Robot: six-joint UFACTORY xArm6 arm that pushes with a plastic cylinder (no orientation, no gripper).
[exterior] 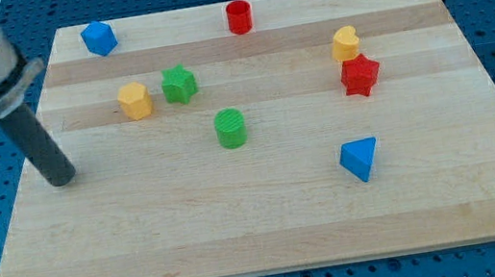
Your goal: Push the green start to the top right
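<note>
The green star (179,84) lies on the wooden board (269,223) in its upper left part, close to the right of a yellow hexagon block (135,101). My tip (61,178) rests on the board near its left edge, well to the left of and below the green star, apart from every block. A green cylinder (230,127) stands below and to the right of the star.
A blue block (99,38) sits near the top left corner and a red cylinder (239,16) at the top middle. A yellow heart-like block (346,43) and a red star (360,75) lie at the right. A blue triangle (360,159) lies lower right.
</note>
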